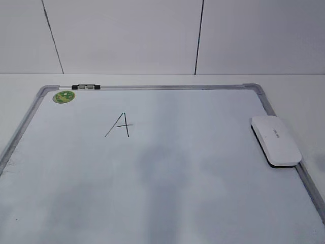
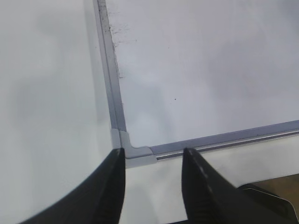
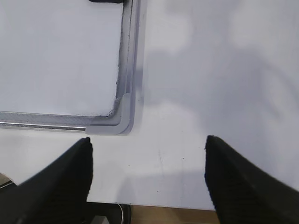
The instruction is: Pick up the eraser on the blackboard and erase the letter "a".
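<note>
White table; blackboard reads "A", eraser lettering illegible.

Board cut off at bottom edge. Eraser lettering too small to read. Cropped at top of right wrist view: a dark thing.

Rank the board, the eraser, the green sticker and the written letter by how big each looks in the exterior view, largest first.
1. Board
2. Eraser
3. Written letter and green sticker: they look too alike in size to rank; the sticker also lies farther from the camera.
</note>
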`<state>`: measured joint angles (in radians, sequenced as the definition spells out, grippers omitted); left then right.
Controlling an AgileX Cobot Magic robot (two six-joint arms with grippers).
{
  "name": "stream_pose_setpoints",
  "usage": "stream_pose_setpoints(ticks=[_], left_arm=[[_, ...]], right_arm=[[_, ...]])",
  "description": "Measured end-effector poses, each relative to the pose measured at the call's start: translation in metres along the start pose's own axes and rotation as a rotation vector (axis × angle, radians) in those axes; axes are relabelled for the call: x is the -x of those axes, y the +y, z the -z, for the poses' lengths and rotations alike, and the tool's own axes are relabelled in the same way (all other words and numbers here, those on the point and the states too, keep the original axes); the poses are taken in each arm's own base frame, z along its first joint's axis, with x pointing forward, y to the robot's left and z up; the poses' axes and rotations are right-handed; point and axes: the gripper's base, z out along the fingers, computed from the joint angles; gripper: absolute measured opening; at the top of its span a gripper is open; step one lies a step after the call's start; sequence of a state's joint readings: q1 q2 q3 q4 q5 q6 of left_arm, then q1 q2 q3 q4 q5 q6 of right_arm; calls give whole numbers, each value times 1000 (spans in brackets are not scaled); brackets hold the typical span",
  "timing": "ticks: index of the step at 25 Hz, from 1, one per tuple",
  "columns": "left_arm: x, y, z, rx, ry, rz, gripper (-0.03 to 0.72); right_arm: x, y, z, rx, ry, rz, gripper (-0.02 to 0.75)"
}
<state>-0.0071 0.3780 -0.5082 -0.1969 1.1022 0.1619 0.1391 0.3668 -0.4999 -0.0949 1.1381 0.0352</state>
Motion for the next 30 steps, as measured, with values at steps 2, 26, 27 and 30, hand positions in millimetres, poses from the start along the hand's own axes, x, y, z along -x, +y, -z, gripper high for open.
stream_pose_setpoints(ticks=[2, 26, 27, 30], left_arm=[[0, 0, 0, 0, 0, 0, 279], [-37, -11, 41, 43, -359, -38, 239], [-37, -11, 41, 43, -359, -38, 239], [-37, -11, 41, 43, -359, -38, 238]], right_arm=[[0, 0, 0, 0, 0, 0, 593], [-42, -2, 40, -127, -368, -138, 593], [-42, -2, 40, -127, -368, -138, 593], [-42, -2, 40, -129, -368, -137, 593]])
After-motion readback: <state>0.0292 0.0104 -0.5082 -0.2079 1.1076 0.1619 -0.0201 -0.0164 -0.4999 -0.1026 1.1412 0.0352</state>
